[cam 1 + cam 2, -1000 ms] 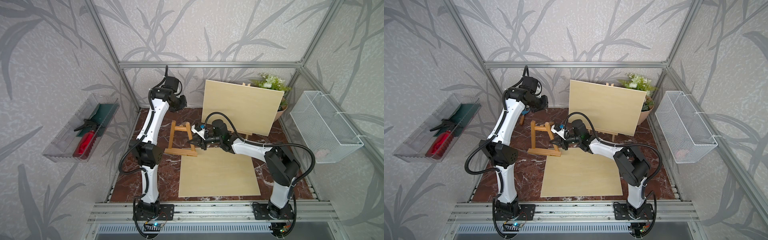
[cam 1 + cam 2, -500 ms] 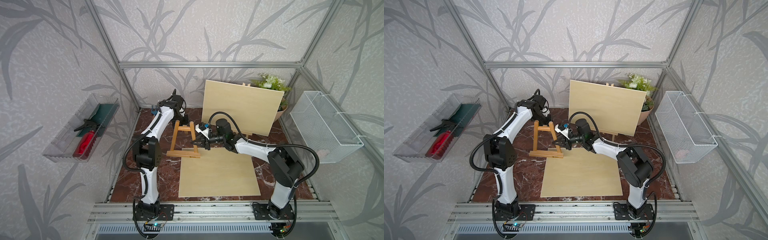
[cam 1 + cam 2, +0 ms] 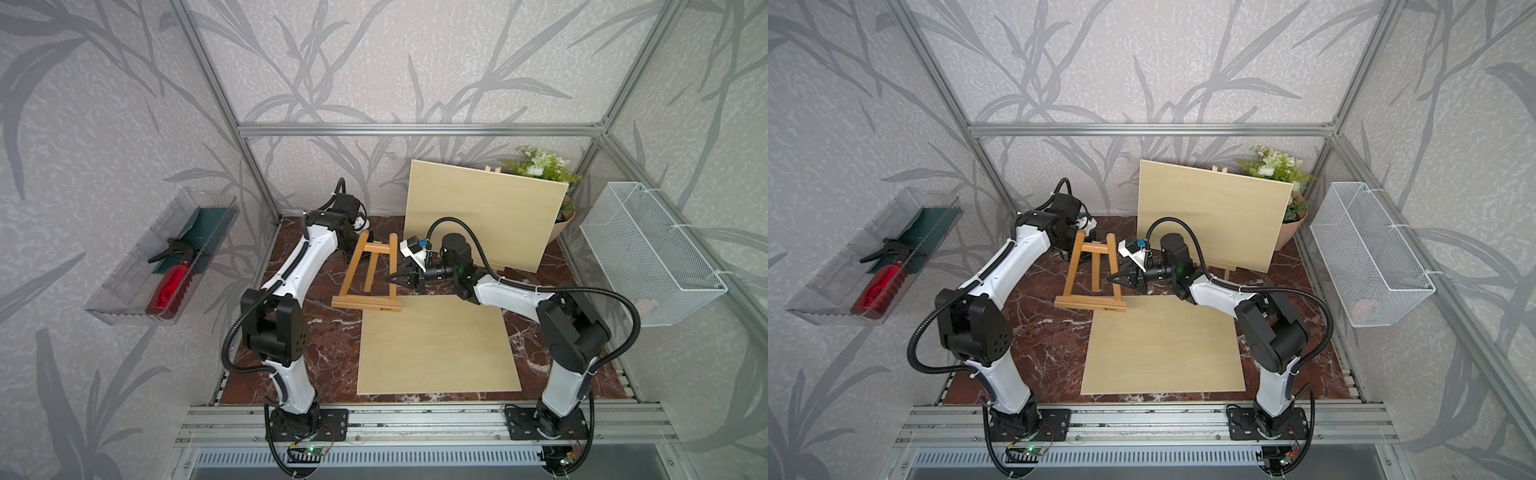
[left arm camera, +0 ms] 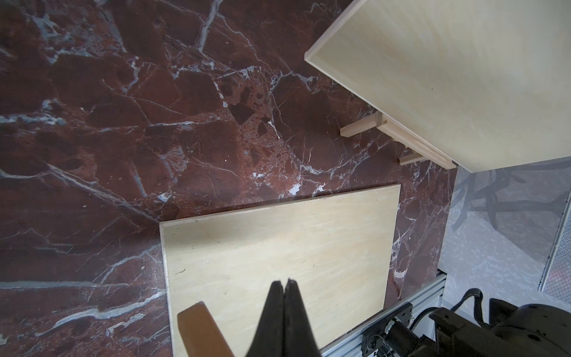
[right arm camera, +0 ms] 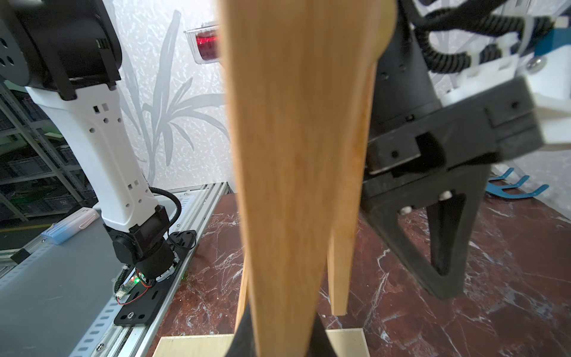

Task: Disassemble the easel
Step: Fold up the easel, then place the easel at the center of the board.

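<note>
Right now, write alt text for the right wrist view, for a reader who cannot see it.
A wooden easel leg fills the middle of the frame, clamped in the right gripper. Beyond it the left gripper is shut and empty above the red marble table.

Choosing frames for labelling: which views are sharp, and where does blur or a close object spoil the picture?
In both top views, even light, soft shadows, the small orange-brown wooden easel crisp. Left wrist view: red marble tabletop sharp, shut left gripper a dark silhouette. Right wrist view: the easel's leg fills the middle, out of focus; the background is sharper.
</note>
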`<state>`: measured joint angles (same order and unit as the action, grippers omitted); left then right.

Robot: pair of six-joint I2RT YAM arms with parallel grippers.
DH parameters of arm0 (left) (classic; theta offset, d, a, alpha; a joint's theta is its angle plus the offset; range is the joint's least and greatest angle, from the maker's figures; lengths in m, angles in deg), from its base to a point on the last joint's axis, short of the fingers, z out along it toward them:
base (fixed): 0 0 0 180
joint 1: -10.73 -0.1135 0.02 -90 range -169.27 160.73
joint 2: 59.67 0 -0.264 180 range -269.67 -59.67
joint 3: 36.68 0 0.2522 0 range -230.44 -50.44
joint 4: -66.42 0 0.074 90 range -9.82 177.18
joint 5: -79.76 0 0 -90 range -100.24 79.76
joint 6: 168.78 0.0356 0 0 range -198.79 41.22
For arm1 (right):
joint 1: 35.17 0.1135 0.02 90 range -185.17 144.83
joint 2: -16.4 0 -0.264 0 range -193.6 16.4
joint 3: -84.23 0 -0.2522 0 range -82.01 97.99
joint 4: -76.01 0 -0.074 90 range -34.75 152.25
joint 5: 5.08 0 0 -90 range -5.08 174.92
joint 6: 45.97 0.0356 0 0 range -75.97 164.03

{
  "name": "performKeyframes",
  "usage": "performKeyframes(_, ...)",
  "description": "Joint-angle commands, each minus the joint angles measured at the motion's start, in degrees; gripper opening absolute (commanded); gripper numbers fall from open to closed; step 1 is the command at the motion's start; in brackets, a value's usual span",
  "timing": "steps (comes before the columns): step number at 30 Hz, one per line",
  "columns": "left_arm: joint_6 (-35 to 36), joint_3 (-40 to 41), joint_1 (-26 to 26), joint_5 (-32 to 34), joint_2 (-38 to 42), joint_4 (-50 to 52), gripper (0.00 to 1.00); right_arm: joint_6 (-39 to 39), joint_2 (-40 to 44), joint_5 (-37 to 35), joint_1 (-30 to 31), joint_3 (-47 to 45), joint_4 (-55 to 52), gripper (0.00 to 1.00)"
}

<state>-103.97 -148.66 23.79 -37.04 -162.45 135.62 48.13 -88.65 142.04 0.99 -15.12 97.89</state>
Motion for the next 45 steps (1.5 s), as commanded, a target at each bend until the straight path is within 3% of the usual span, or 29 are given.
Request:
performKeyframes(1, -1.9, 1.5, -1.2, 3.4, 3.8, -1.6, 0.0, 3.2, 0.6, -0.4, -0.6, 1.8, 6.4, 0.0)
performKeyframes(8, -8.4, 6.9, -5.4, 6.4, 10.1, -11.2, 0.0, 7.8, 0.1, 1.6, -0.6, 1.9, 12.2, 0.0)
performKeyframes(12, -11.2, 12.4, -8.3, 14.4, 18.8, -15.9, 0.08, 10.3, 0.2, 0.2, -0.7, 2.0, 13.4, 0.0)
performKeyframes(16, -11.9, 20.9, -8.7, 28.1, 31.4, -21.2, 0.2, 14.6, -0.8, -2.6, -0.6, 3.3, 14.1, 0.0)
performKeyframes(20, -11.5, 27.8, -8.7, 35.8, 42.6, -24.5, 0.21, 19.8, -2.2, -6.9, -0.6, 4.4, 14.9, 0.0)
performKeyframes(28, -10.5, 39.2, -6.9, 32.9, 57.9, -23.2, 0.21, 35.8, -7.9, -17.0, 1.4, 9.7, 15.6, 0.0)
performKeyframes(34, -4.4, 42.9, -4.6, 28.5, 61.8, -11.5, 0.22, 45.9, -11.7, -35.4, 6.3, 13.7, 5.0, 0.0)
performKeyframes(40, 0.6, 47.7, -3.7, 31.8, 65.8, -6.4, 0.21, 51.2, -22.4, -43.1, 10.4, 31.7, -10.1, 0.0)
performKeyframes(45, 0.5, 49.1, -3.8, 28.4, 67.6, -8.5, 0.2, 57.3, -32.5, -49.6, 11.3, 44.4, -13.6, 0.0)
